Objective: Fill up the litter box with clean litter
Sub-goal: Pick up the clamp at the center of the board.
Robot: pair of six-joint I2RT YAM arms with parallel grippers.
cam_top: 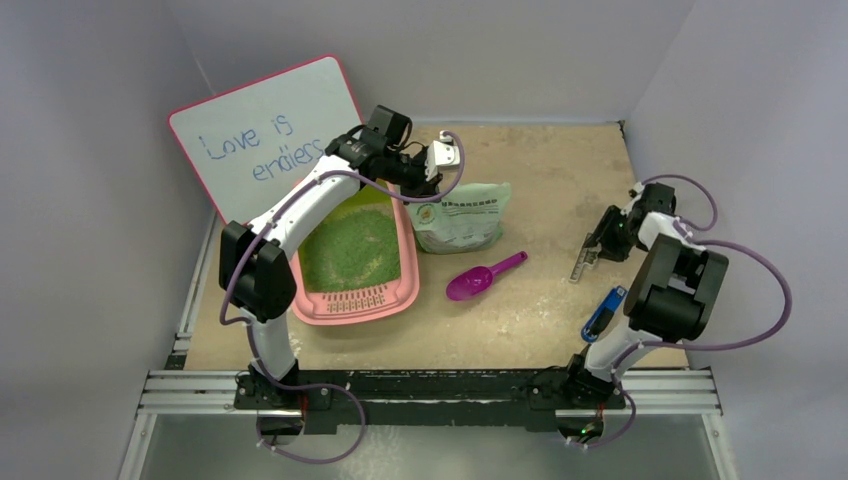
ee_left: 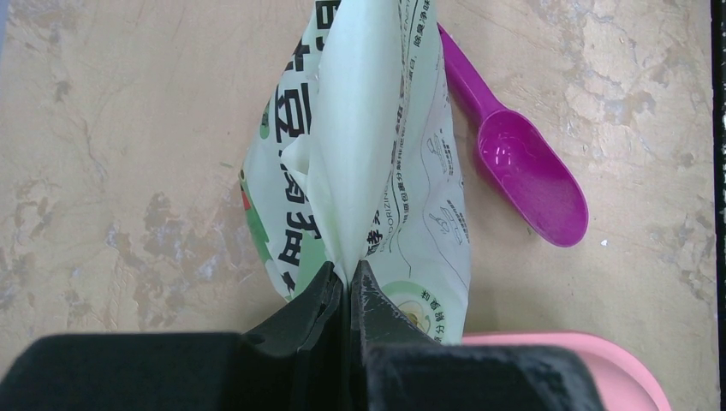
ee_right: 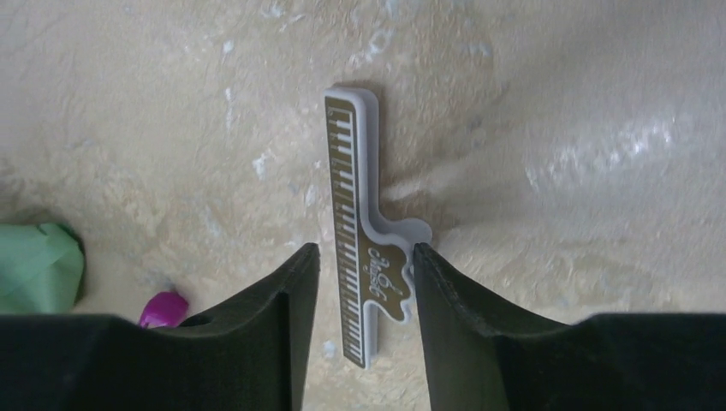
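The pink litter box (cam_top: pixel 355 310) lies left of centre, and clean litter (cam_top: pixel 352 250) of green granules covers its floor. A corner of the litter box (ee_left: pixel 591 351) shows in the left wrist view. My left gripper (cam_top: pixel 425 188) hovers past the box's far right corner, shut on the top edge of the pale green printed bag (cam_top: pixel 462 215). In the wrist view the left gripper (ee_left: pixel 349 274) pinches a fold of the bag (ee_left: pixel 368 128), which hangs down to the table. My right gripper (cam_top: pixel 592 245) is at the right, away from the box.
A purple scoop (cam_top: pixel 485 277) lies right of the box; the scoop (ee_left: pixel 531 180) is empty. The right gripper (ee_right: pixel 366 248) stands open astride a piano-key clip (ee_right: pixel 351 171) flat on the table. A blue object (cam_top: pixel 603 312) lies by the right arm. A whiteboard (cam_top: pixel 265 140) leans at the back left.
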